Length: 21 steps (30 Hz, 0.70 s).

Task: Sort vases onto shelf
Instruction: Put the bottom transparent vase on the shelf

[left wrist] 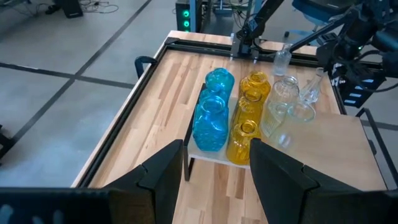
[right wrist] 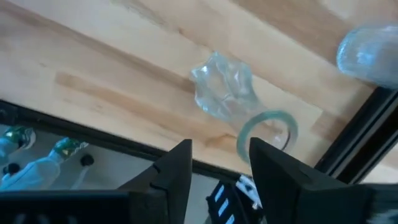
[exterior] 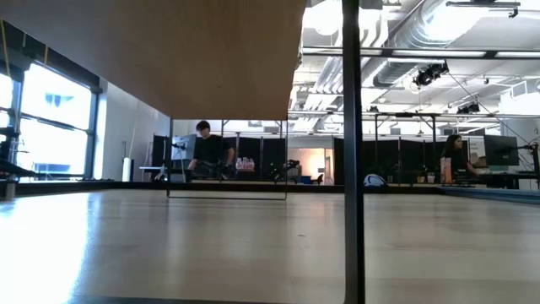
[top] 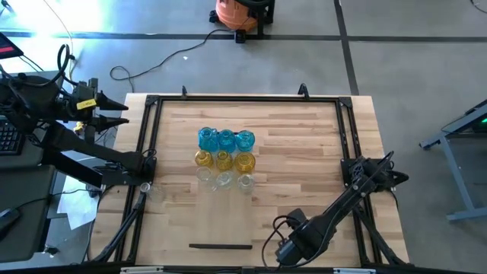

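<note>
Vases [top: 224, 158]: blue, yellow, clear rows, frame centre.
Left gripper [left wrist: 214, 180]: fingers part open, empty.
Right gripper [right wrist: 219, 167]: parted over standing clear vase [right wrist: 225, 93], not gripping.

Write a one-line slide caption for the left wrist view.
Open left gripper faces a shelf holding blue vases, yellow vases and clear vases.

Striped pale planks on the bench [top: 304, 152], framed in black rails; nearest the far rail, three translucent blue vases [top: 226, 139]; just in front of those, three amber-yellow vases [top: 224, 160]; then three colourless clear vases [top: 224, 180]; pale smooth wood for the shelf [left wrist: 214, 159] under them; dark, near-black fingers [left wrist: 163, 174] on the left hand [left wrist: 217, 177]; one more clear vase [right wrist: 225, 87] standing on the bench planks before the right hand [right wrist: 219, 163]
</note>
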Tool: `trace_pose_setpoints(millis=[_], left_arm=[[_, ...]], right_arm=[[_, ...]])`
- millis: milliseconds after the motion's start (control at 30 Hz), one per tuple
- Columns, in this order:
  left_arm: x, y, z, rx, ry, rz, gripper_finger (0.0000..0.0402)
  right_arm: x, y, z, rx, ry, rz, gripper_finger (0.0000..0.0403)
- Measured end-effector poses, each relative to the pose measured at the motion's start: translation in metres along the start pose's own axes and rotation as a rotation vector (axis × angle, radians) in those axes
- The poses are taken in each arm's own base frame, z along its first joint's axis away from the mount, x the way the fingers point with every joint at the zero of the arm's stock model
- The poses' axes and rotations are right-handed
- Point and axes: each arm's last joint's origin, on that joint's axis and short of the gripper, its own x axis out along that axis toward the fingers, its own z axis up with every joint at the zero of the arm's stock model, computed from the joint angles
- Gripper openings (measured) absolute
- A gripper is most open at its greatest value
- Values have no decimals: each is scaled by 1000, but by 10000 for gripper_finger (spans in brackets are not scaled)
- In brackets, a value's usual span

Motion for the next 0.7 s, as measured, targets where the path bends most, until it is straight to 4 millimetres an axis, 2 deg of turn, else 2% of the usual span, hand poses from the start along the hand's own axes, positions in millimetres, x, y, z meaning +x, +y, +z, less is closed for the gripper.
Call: trace_pose_setpoints(millis=[433,700], left_arm=[[0,0,0,0,0,0,175],[0,0,0,0,0,1,175]], right_arm=[[0,-4,1,3,-37,-34,117],[3,-8,-12,59,-55,-35,99]])
